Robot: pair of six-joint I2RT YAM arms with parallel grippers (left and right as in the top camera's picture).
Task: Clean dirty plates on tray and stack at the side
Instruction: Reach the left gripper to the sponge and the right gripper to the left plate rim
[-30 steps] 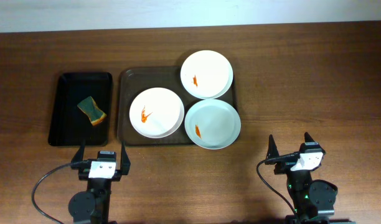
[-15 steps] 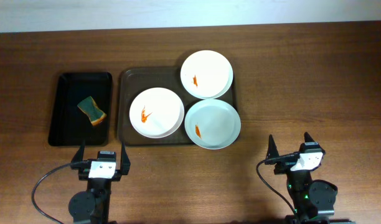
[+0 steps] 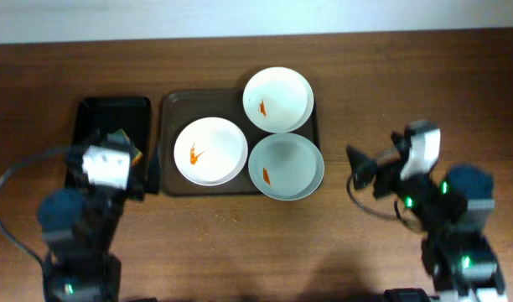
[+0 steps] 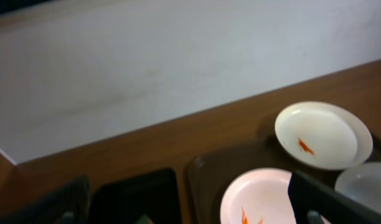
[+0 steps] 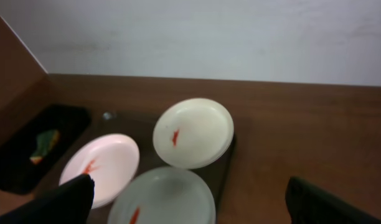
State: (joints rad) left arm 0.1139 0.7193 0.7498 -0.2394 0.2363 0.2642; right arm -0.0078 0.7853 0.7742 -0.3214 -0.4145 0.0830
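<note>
Plates [image 3: 210,151] all carry sauce, so wiping is unstarted; left hand [image 4: 185,180] and right hand [image 5: 189,182] gape open; next, left should grip the sponge [image 5: 46,144].

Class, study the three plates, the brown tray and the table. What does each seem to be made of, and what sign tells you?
Plates: smooth, white, pale pink and grey-blue, with a soft sheen, likely glazed ceramic or melamine; cannot tell which. Tray: dark brown, low moulded rim with rounded corners, probably plastic. Table: brown with visible grain streaks, wood or wood-look laminate.
</note>
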